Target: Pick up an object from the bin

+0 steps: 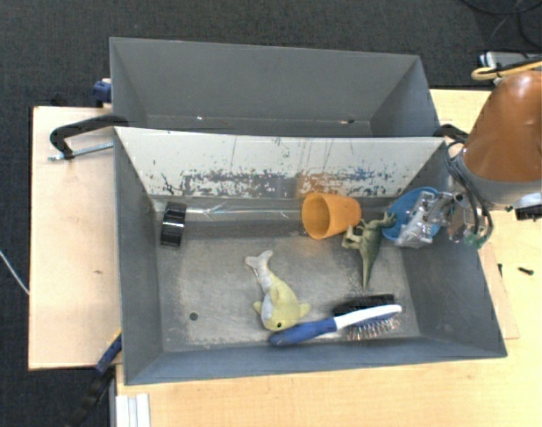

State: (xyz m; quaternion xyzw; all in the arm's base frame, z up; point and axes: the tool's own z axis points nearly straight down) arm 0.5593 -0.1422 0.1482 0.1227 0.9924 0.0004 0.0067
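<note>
Gripper (pixel 419 223) sits at the right centre of the frame (open or closed, I cannot tell), just beside the green toy dinosaur (pixel 367 245) next to the orange cup (pixel 330 215); risk: a grab catches only its thin tail and slips, or knocks the cup.

A big, rounded orange cover (pixel 513 127) is wrapping the wrist and catching the light, a grey collar (pixel 497 185) is ringing its lower edge, dark cables (pixel 473 225) are looping out just below, and the gripper (pixel 413 221) is showing bare silvery metal.
</note>
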